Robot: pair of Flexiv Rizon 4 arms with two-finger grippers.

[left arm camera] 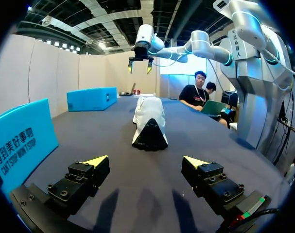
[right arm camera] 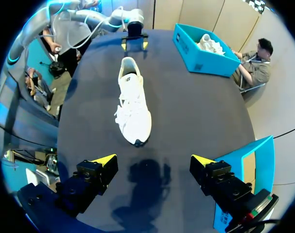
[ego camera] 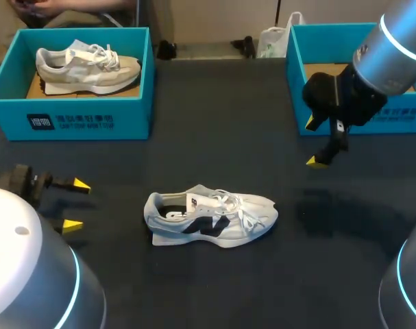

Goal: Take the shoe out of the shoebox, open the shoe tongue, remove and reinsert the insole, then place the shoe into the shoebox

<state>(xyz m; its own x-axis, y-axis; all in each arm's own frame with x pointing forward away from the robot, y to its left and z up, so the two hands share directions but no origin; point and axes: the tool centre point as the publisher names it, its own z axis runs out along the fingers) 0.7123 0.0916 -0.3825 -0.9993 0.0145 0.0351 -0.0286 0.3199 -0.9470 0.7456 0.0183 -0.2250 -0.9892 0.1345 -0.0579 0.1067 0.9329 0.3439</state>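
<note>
White shoe (ego camera: pixel 211 216) out on the dark tabletop (ego camera: pixel 194 137), near the middle, heel toward left end effector (ego camera: pixel 76 204), which is spread wide, empty, low. Right end effector (ego camera: pixel 312 142) also wide, empty, raised just beside right shoebox (ego camera: pixel 295 75), beyond the shoe's toe.

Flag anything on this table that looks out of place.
Only the white sneaker stands out: it sits on the table, not in the right shoebox or the left shoebox, where a beige sneaker lies neatly. Nothing looks spilled or damaged.
</note>
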